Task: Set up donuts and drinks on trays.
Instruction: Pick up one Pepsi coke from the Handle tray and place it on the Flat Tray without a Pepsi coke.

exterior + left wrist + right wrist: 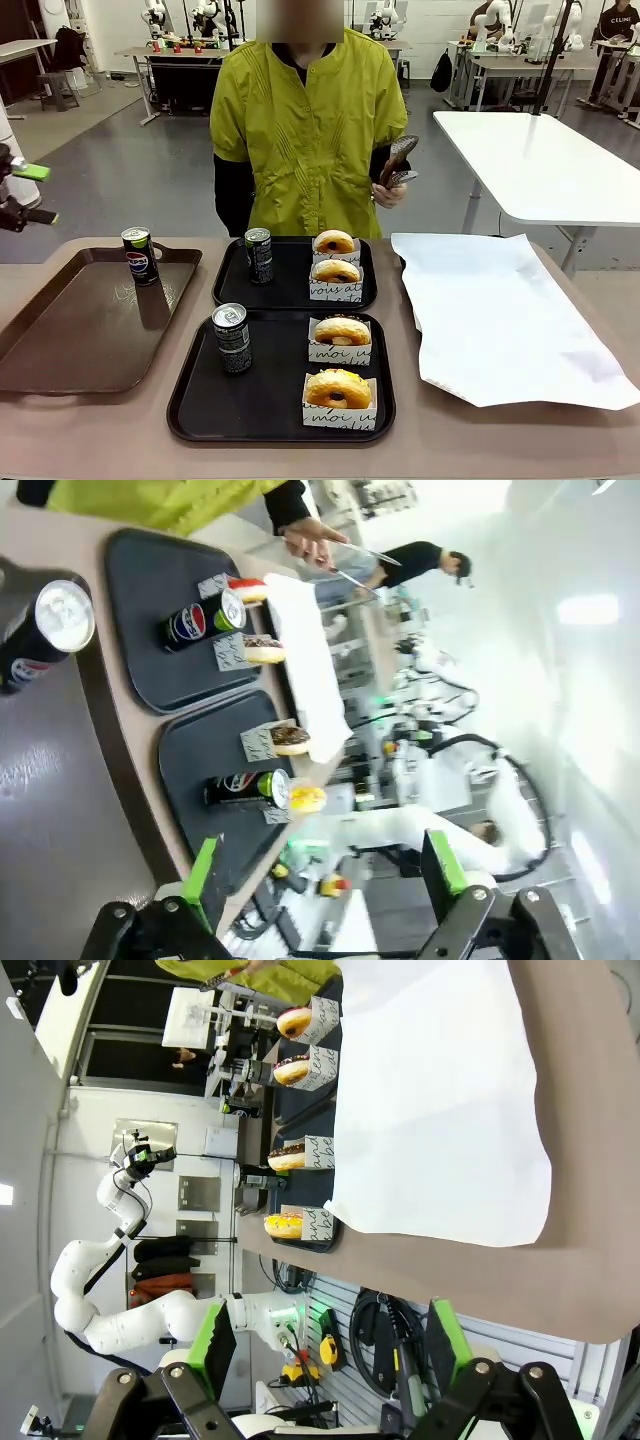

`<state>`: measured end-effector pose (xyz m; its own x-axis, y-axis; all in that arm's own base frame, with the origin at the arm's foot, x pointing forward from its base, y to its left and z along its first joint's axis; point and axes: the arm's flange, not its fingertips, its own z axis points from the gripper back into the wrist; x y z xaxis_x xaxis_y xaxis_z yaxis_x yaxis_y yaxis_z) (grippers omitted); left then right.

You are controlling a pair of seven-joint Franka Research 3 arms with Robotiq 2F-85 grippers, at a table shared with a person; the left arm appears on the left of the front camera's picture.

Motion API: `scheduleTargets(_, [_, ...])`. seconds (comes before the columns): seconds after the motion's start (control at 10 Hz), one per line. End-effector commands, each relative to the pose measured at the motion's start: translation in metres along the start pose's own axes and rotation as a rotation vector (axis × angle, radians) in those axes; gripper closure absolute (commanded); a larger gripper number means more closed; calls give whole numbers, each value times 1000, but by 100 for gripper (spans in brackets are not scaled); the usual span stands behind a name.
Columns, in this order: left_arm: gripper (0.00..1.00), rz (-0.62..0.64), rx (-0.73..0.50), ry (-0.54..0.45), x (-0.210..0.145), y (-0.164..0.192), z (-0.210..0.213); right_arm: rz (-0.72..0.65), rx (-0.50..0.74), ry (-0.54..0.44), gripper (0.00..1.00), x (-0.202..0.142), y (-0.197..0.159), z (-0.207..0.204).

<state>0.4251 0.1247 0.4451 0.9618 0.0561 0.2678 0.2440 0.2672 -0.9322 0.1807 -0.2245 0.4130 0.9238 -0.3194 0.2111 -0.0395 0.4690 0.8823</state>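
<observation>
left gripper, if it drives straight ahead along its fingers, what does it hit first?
Probably nothing on the table. The open left gripper looks past the near black tray and its can toward the other white arm beyond. Depth is unclear, so treat that arm as the likeliest contact.

floor (150, 170): grey, glossy | white table (540, 160) right | workbenches (180, 60) behind

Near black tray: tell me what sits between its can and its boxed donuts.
Nothing: bare floor of the near black tray lies between the can and the donuts, front view.
</observation>
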Motion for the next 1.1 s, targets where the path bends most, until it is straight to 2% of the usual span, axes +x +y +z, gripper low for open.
scheduleTargets(0.0, [0,60,-79,3,9,32,15,15,22,-9,0,0,0,-2])
scheduleTargets(0.3, [0,88,-112,-13,3,53,33,15,22,-9,0,0,0,-2])
scheduleTargets(0.6, [0,93,-73,-13,-3,50,39,15,22,-9,0,0,0,-2])
scheduleTargets(0.7, [0,114,-89,-6,-2,60,36,15,22,-9,0,0,0,-2])
scheduleTargets(1.0, [0,114,-89,-6,-2,60,36,15,22,-9,0,0,0,-2])
